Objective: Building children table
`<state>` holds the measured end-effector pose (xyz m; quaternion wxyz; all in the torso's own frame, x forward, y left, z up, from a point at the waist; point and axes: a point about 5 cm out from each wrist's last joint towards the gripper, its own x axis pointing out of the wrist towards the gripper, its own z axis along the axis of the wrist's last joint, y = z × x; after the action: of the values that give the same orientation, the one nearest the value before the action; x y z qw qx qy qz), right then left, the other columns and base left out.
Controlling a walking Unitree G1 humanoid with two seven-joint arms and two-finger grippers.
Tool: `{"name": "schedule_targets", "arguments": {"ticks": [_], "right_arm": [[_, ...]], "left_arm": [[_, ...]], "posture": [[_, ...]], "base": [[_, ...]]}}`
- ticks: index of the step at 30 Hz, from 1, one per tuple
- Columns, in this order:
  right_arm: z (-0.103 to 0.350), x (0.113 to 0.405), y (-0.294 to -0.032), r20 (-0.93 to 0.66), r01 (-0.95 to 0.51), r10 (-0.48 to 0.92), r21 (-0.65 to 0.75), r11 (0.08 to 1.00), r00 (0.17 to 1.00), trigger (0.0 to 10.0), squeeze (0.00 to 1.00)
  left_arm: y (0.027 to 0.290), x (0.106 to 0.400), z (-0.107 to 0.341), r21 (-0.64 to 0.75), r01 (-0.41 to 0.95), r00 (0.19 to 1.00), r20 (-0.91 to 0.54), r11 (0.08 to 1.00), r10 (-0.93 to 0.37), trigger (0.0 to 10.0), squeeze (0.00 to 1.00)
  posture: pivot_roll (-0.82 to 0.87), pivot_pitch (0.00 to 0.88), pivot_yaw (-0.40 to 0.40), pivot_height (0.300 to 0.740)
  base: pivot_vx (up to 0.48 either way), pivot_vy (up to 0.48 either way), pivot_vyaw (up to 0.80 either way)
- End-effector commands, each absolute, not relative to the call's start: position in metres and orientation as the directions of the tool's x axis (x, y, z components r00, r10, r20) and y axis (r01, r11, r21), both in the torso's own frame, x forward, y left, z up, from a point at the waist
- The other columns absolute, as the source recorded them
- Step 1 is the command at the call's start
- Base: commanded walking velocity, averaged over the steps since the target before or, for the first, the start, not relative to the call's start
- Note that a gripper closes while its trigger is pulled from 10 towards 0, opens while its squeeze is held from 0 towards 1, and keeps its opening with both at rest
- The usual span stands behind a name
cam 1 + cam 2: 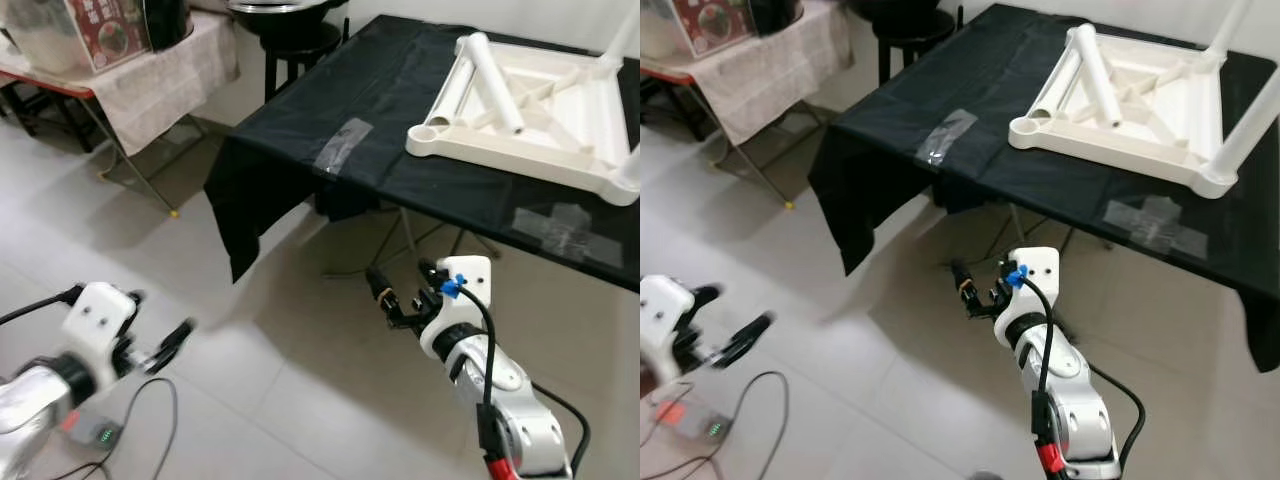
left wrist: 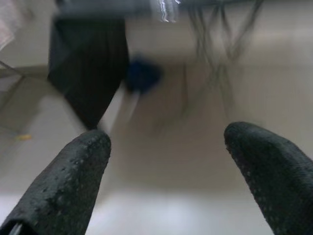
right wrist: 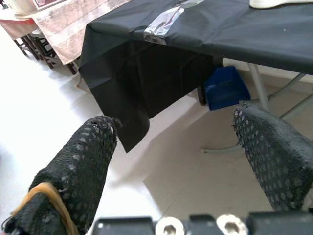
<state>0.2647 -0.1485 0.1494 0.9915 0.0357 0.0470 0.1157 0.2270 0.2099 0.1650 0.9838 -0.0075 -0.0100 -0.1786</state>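
A white plastic children's table top [image 1: 545, 125] lies upside down on the black-covered table [image 1: 400, 90]. One white leg [image 1: 487, 78] lies loose across it, and another leg [image 1: 1248, 128] stands at its right corner. My right gripper [image 1: 402, 285] is held in front of the black table's edge and a little higher than its top. It is open with nothing between its fingers [image 3: 80, 169]. My left gripper [image 1: 172, 345] is at the lower left above the floor, blurred, and also open and empty, with its fingers [image 2: 73, 181] spread apart.
Grey tape patches [image 1: 342, 140] mark the black cover, which hangs down at the left corner [image 1: 245, 200]. A blue object [image 3: 225, 87] sits under the table by its metal legs. A cloth-covered side table [image 1: 150, 70] and a stool [image 1: 295, 45] stand behind. A cable and a small device [image 1: 95, 432] lie on the floor.
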Motion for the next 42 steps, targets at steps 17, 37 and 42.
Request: {"name": "schedule_targets", "arguments": {"ticks": [17, 37, 42], "right_arm": [[0.140, 0.271, -0.152, -0.129, -0.181, 0.194, 0.106, 0.978, 0.972, 10.0, 0.00], [0.195, 0.313, -0.126, 0.084, -0.367, 0.363, 0.029, 0.930, 0.928, 10.0, 0.00], [0.209, 0.317, -0.122, 0.137, -0.387, 0.384, -0.002, 0.922, 0.913, 10.0, 0.00]], "left_arm": [[0.163, 0.252, 0.136, -0.200, 0.276, 0.960, 0.014, 0.940, -0.279, 10.0, 0.00], [0.161, 0.274, 0.167, -0.154, 0.266, 0.956, 0.167, 0.952, -0.240, 10.0, 0.00], [0.158, 0.278, 0.178, -0.134, 0.295, 0.942, 0.206, 0.946, -0.264, 10.0, 0.00]], "posture": [[-0.04, 0.095, -0.006, 0.740], [-0.03, 0.055, -0.017, 0.740], [-0.04, 0.051, -0.014, 0.740]], "base": [[0.000, 0.000, -0.19], [0.281, 0.000, -0.47], [0.403, 0.000, -0.32]]}}
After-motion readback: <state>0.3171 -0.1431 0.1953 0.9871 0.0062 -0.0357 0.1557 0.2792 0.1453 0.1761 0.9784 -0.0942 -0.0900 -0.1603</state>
